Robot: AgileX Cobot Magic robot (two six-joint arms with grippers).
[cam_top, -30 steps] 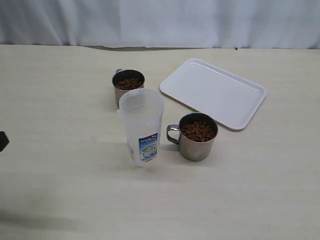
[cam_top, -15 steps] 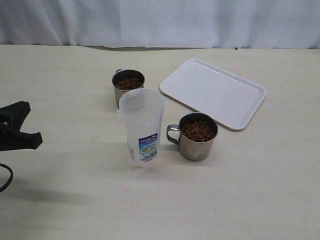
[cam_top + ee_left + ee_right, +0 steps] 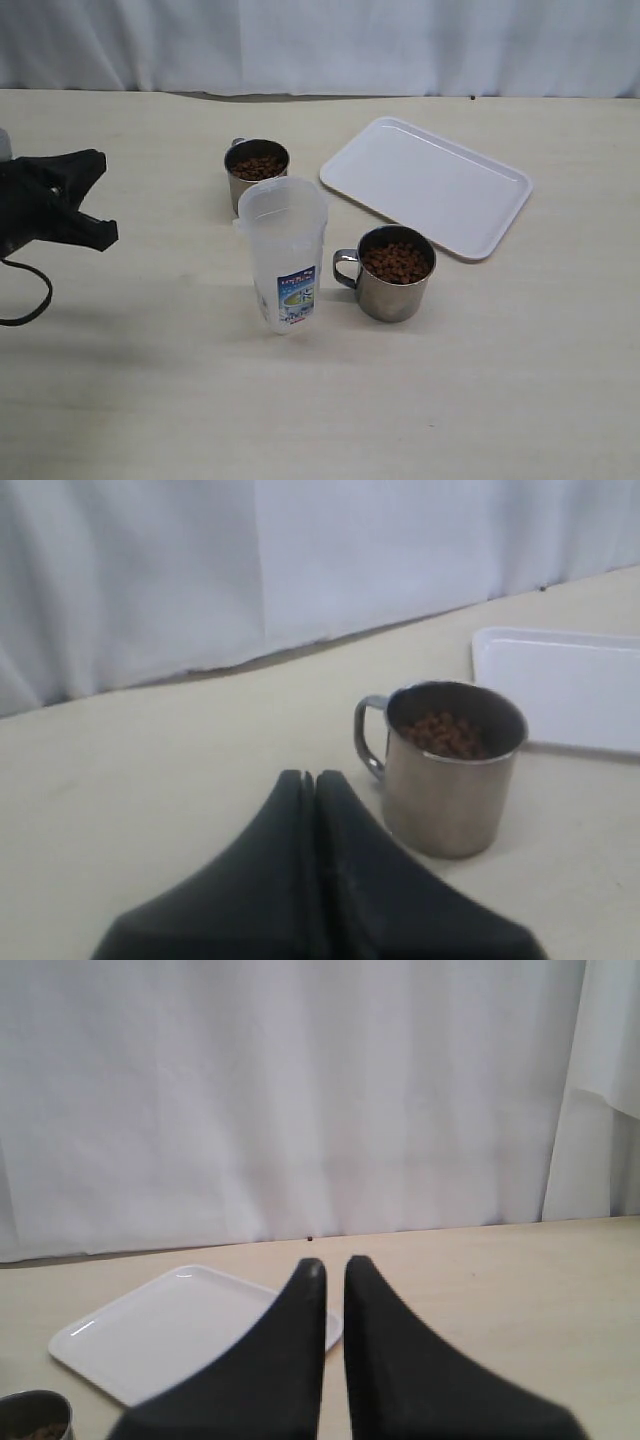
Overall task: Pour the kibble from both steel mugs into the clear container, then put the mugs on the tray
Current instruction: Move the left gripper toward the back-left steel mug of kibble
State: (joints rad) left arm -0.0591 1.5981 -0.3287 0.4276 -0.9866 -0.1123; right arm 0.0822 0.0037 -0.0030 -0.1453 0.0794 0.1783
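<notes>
Kibble [image 3: 259, 166], small reddish-brown pellets, lay in the far steel mug [image 3: 239, 190] and in the near steel mug [image 3: 390, 296], both upright on a pale wood-grain desk [image 3: 150, 390] with a white curtain [image 3: 320, 40] hanging behind it.

At the far left of the exterior view, the black left tool [image 3: 311, 779] hovered above the desk, well apart from every object. Its wrist view showed the two fingers pressed flat together, closed on nothing, and pointing toward the far steel mug.

Next to the right stood the far steel mug, its handle turned toward the back left. Directly in front of it rose the clear container [image 3: 285, 235], upright and taller than either mug, with a blue, green and white label [image 3: 297, 296] near its base. The container overlapped the mug in the exterior view, so whether they touched could not be told.

Further right sat the near steel mug, heaped with kibble, its looped handle facing the container and just beside it. Behind and to the right of that mug lay the tray [image 3: 440, 190], white, flat and set at an angle.

The right tool [image 3: 333, 1264] appeared only in its own wrist view: closed, with a thin slit between the fingers, gripping nothing, and aimed toward the curtain.
</notes>
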